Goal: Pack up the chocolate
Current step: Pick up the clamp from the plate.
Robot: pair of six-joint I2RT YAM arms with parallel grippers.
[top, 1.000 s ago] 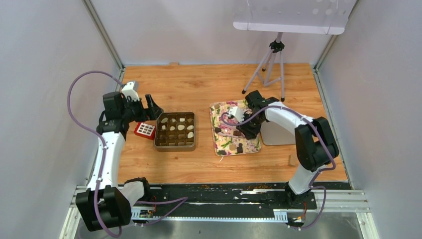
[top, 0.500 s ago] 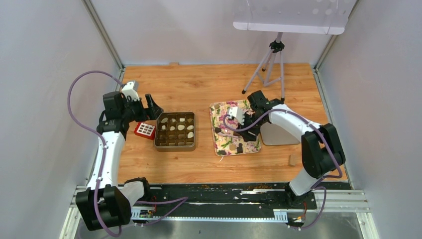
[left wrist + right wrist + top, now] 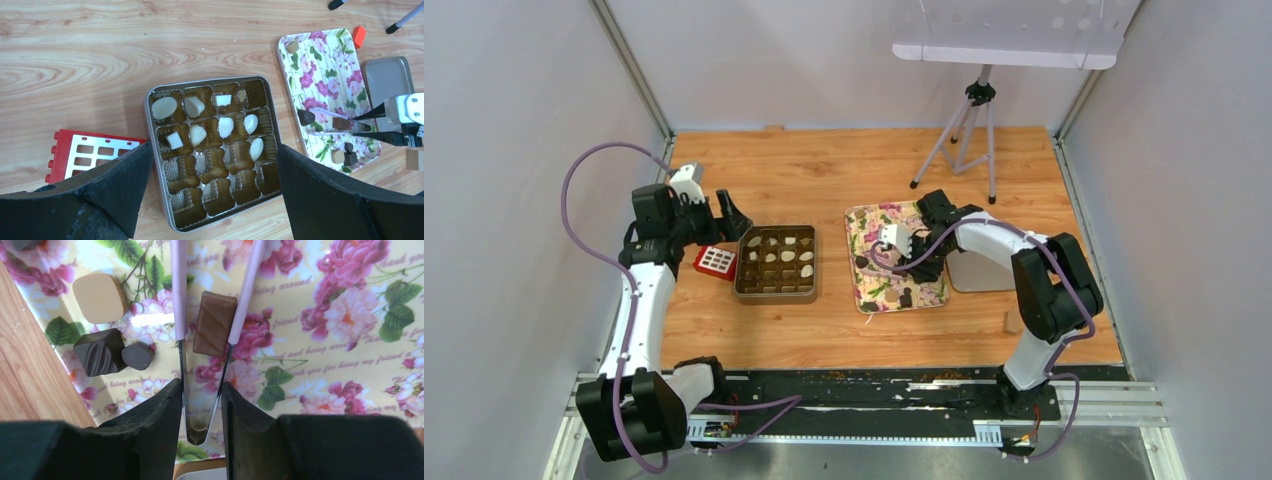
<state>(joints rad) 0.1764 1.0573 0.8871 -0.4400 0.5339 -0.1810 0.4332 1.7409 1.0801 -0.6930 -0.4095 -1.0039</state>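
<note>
Several cream-white chocolate pieces (image 3: 164,107) lie in the upper cups of a square metal tin (image 3: 150,130). My left gripper (image 3: 212,165) hangs open above the tin (image 3: 776,296), holding nothing. More chocolate lies on the floral tray (image 3: 325,365): a tan piece (image 3: 99,297), three dark ones (image 3: 100,352) and a brown bar (image 3: 214,324). My right gripper (image 3: 201,390) is shut on metal tongs (image 3: 202,425), whose pink-tipped arms stand on both sides of the brown bar. Whether the bar is lifted off the tray I cannot tell.
A red block with a white grid (image 3: 95,152) lies left of the tin. A grey lid (image 3: 387,80) sits right of the floral tray (image 3: 869,225). A small red block (image 3: 358,35), a tan block (image 3: 1011,321) and a tripod (image 3: 969,130) stand nearby.
My right gripper squeezed the tongs a little more, and the right arm shifted slightly over the tray. The left arm has not moved.
</note>
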